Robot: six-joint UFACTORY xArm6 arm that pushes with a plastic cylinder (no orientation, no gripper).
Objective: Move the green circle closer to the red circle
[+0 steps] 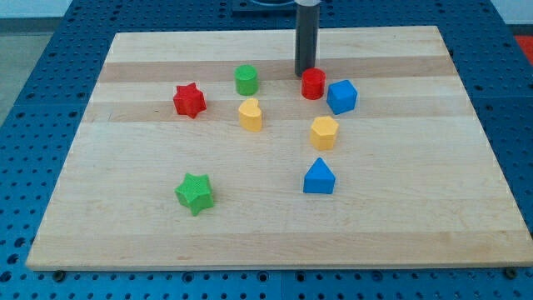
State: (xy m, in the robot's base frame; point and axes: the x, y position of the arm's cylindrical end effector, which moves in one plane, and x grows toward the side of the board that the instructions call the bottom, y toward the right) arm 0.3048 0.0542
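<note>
Camera view counts eight blocks on the worktop [125,217]: two red, two green, two yellow, two blue. My tip [305,75] has no jaws and stands just beside the red circle [313,84], at its left, near the view's top. The green circle [246,80] sits apart to the left, above a yellow block [251,115]
</note>
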